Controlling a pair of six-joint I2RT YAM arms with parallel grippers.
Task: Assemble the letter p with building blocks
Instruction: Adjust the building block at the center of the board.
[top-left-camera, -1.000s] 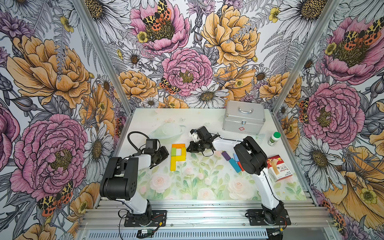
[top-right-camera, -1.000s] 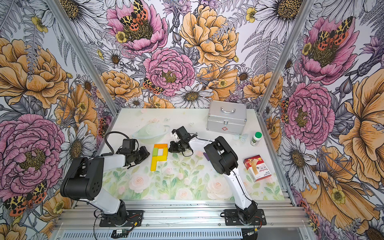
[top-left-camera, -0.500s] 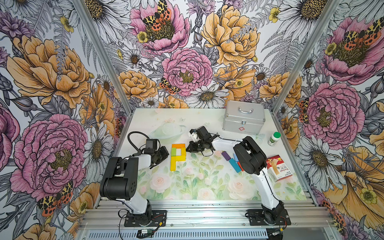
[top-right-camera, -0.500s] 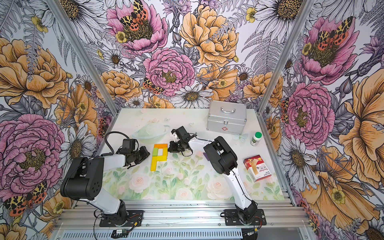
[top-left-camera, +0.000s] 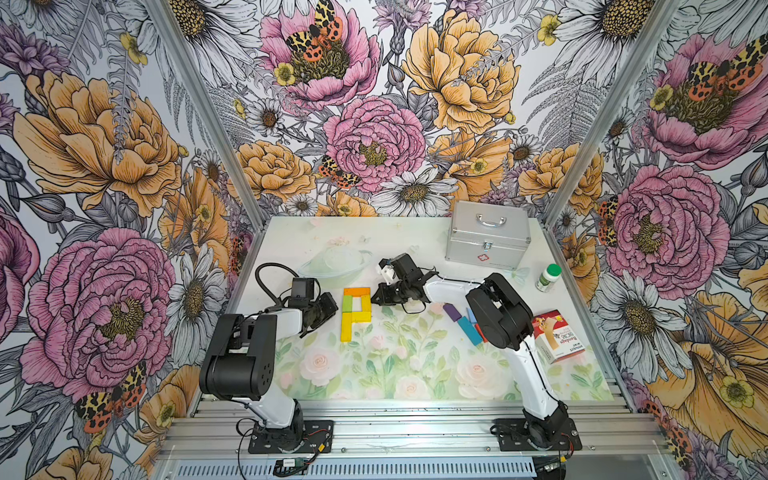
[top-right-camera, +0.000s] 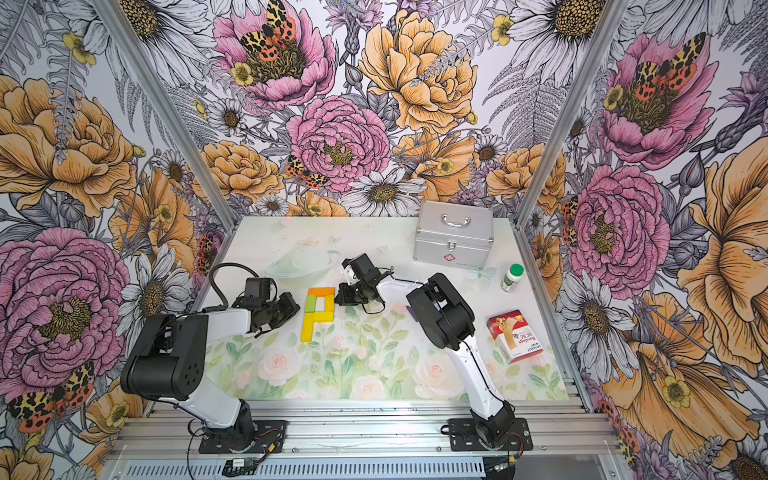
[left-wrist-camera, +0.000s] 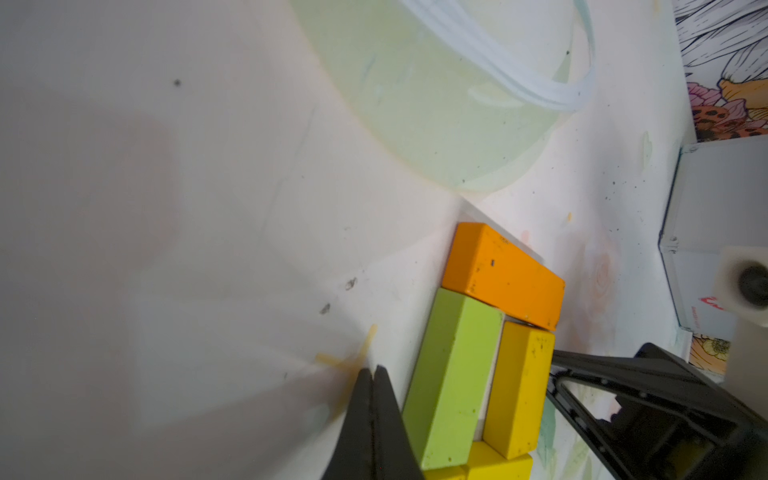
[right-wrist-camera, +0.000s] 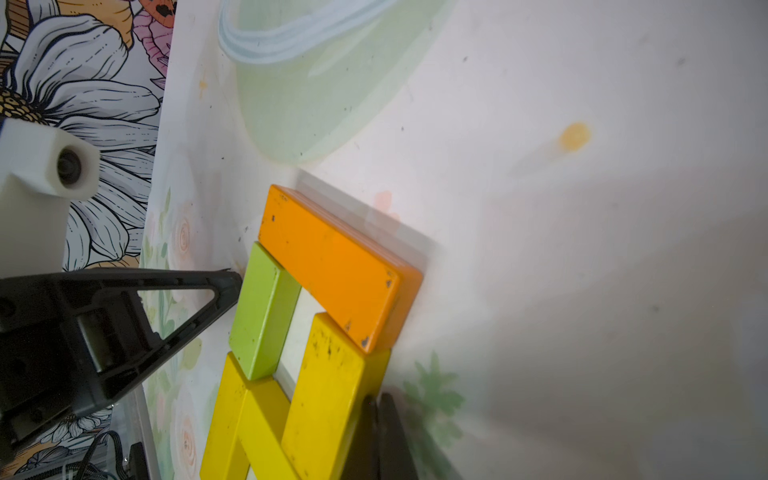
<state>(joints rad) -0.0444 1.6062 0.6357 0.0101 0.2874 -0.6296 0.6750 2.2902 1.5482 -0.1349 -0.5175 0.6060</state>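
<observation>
nothing moved: left pincer (left-wrist-camera: 372, 374) and right pincer (right-wrist-camera: 376, 401), pressed together, flank the blocks (top-left-camera: 360, 316); case (top-left-camera: 488, 241) shut.

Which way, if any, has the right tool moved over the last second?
No. In a top view the right tool keeps its place against the silver case and the orange block; no shift shows.
</observation>
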